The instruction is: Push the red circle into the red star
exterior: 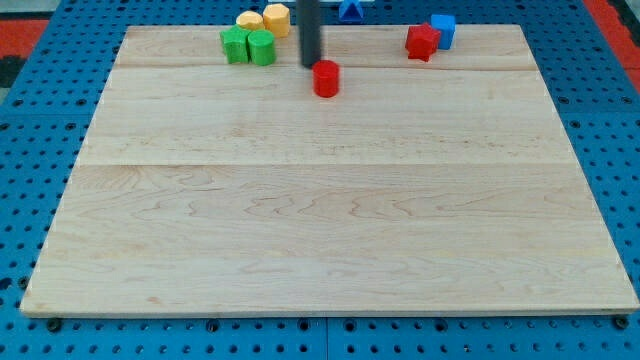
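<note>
Tip: my tip (pixel 311 65) rests on the desk (pixel 330 200), just beside the red circle (pixel 326 78) on its upper-left | Target: red star (pixel 421 42) well apart toward the view's right, touching a blue block (pixel 443 29) | Jaws: none fitted, nothing held | Others: 2 green blocks (pixel 248 46), 2 yellow blocks (pixel 264 19) at top.

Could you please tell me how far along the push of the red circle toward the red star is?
Done: my tip sits just left of the red circle block. In hand: the rightward push. Left: closing the clear gap to the red star block, beside the blue block.
</note>
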Controlling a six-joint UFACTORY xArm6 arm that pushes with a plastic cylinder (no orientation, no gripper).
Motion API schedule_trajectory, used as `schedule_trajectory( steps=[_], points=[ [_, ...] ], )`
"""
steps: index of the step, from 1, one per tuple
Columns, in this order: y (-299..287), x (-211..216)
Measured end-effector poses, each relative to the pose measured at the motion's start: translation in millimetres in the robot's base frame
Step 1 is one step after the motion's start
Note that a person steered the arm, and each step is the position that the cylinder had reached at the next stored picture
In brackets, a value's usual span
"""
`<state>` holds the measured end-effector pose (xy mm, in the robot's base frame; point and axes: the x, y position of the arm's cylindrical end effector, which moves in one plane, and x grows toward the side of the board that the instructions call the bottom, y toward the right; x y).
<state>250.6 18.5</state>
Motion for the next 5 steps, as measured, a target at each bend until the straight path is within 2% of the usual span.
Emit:
schedule_trajectory(
  steps=[2, 3, 4, 5],
  points=[
    [-92, 47],
    [-52, 67],
    [15, 53],
    [65, 15]
  ],
)
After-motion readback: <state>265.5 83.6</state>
